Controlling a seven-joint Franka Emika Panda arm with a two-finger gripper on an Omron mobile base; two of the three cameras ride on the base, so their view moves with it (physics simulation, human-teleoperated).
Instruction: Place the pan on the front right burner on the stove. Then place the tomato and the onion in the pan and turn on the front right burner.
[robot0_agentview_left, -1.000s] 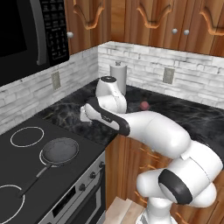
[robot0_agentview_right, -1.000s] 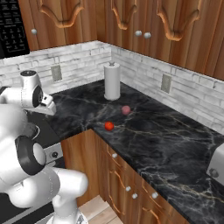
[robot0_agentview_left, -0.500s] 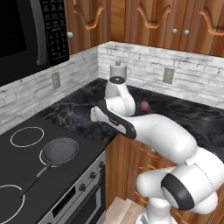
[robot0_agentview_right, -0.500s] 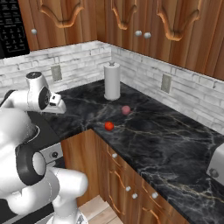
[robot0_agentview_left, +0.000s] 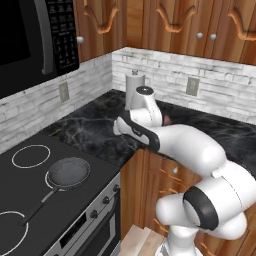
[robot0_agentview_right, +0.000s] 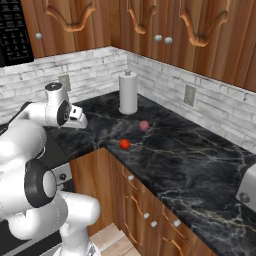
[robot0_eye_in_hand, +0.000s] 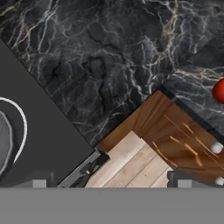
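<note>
The pan (robot0_agentview_left: 67, 171) sits on the front right burner (robot0_agentview_left: 68, 173) of the stove (robot0_agentview_left: 35, 190), close to the stove's right edge where the black glass meets the table (robot0_agentview_right: 190, 165). It lies flat and nothing is in it. Its long thin black handle runs from the bowl toward the stove's front edge and leftward in the left base view, so the pan's long axis lies on a diagonal, bowl to the back right, handle tip to the front left. In the hand view a sliver of the pan's rim and an arc of the white burner ring show at the left edge.

The tomato (robot0_agentview_right: 124, 144) rests on the dark marble table near its front edge, just right of the inner corner where the table turns. The onion (robot0_agentview_right: 144, 126) lies farther back on the table, apart from the tomato, between it and the paper towel roll (robot0_agentview_right: 128, 93), which stands upright near the back wall. In the hand view the tomato shows as a red bulge at the right edge.

The jaws hang above the table's front corner next to the stove, looking straight down; whether they are spread or closed I cannot tell, since the fingertips are hidden. They hold nothing that can be seen.
</note>
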